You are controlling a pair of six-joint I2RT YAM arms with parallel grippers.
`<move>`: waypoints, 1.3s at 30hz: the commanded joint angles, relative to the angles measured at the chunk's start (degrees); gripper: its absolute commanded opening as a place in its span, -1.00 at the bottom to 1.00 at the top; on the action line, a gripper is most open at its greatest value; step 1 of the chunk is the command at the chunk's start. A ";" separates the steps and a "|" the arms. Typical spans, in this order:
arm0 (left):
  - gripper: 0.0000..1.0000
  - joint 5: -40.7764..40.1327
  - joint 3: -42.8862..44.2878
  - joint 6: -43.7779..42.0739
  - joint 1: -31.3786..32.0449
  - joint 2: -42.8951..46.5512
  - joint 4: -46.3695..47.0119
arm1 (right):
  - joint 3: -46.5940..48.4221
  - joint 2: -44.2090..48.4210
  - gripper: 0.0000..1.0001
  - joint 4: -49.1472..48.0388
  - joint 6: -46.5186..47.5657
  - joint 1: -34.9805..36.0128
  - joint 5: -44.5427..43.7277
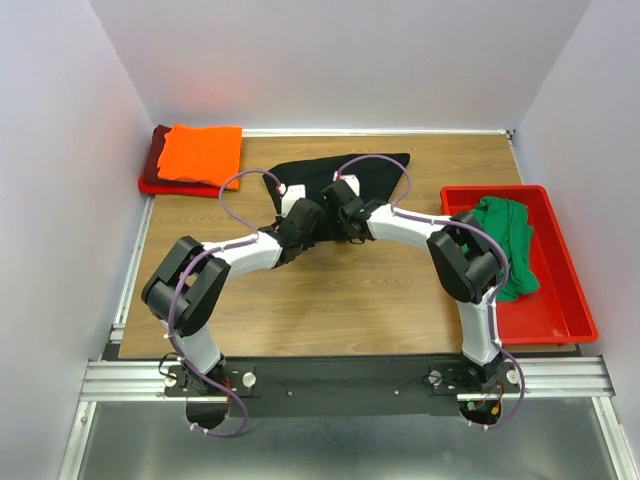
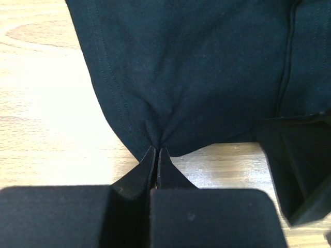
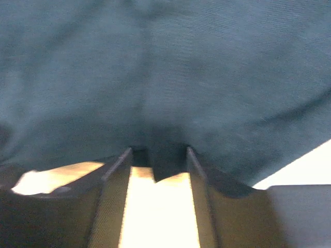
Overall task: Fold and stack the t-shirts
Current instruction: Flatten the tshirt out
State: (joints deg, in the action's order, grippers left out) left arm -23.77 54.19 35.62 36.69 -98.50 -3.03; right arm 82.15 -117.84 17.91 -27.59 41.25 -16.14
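Note:
The black t-shirt (image 1: 345,172) lies spread on the wooden table (image 1: 340,300) at the back centre. My left gripper (image 1: 299,212) is shut on its near hem, and the cloth (image 2: 196,67) puckers at the fingertips (image 2: 156,149). My right gripper (image 1: 343,205) stands beside it with its jaws apart. A small fold of the black cloth (image 3: 165,67) sits between its fingers (image 3: 158,151). A folded bright orange t-shirt (image 1: 202,152) rests on a dark red one (image 1: 154,165) at the back left. The green t-shirt (image 1: 508,245) lies crumpled in the bin.
A red plastic bin (image 1: 555,300) stands along the table's right edge. White walls close in the back and both sides. The right gripper's dark body (image 2: 300,165) shows close to the left fingers.

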 commanded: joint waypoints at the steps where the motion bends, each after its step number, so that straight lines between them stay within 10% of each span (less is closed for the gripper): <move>1: -1.00 -0.67 -1.37 0.51 -1.17 3.57 -0.67 | -2.43 -0.28 -0.04 -0.16 -1.67 0.05 -7.49; 9: -1.00 0.48 -2.08 -0.46 -2.84 7.08 -0.57 | -2.69 2.51 -0.98 0.10 -1.59 0.05 -9.25; 26: -1.00 10.32 -0.59 -0.02 -17.69 28.35 -5.57 | -7.61 35.29 -0.99 10.21 1.93 -12.05 -17.52; 39: -1.00 13.74 11.71 -4.85 -29.91 36.01 -12.27 | 3.01 40.67 -0.99 11.18 2.45 -20.77 -18.84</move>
State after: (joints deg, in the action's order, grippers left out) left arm -12.10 61.36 33.32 9.43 -64.23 -13.63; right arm 79.79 -79.42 28.82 -25.98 21.63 -31.79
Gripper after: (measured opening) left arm 0.010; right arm 0.011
